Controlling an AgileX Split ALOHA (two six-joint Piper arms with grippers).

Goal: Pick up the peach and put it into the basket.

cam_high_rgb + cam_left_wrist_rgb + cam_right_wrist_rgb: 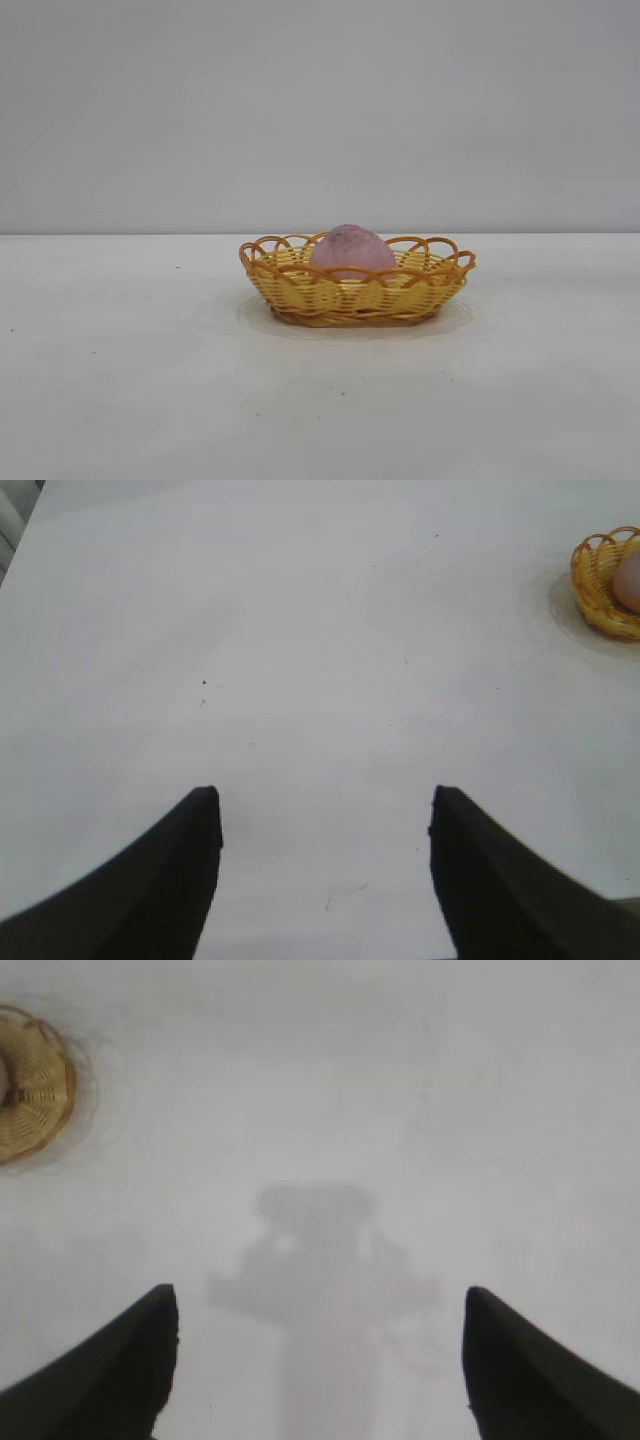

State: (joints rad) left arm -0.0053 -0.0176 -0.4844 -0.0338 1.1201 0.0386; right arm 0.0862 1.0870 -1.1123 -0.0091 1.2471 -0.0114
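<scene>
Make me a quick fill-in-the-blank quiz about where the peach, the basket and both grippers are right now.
1. The peach sits inside the ____.
2. The basket rests on the white ____.
3. The left gripper has its fingers ____, with nothing between them.
4. The right gripper hangs open over bare table, holding ____.

Missing words: basket; table; open; nothing

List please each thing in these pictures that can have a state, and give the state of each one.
peach: lying inside the basket, nothing gripping it.
basket: upright on the table, holding the peach.
left pincer: open, empty, above bare table, away from the basket.
right pincer: open, empty, above bare table, with the basket off to one side.
table: white, carrying the basket.
</scene>
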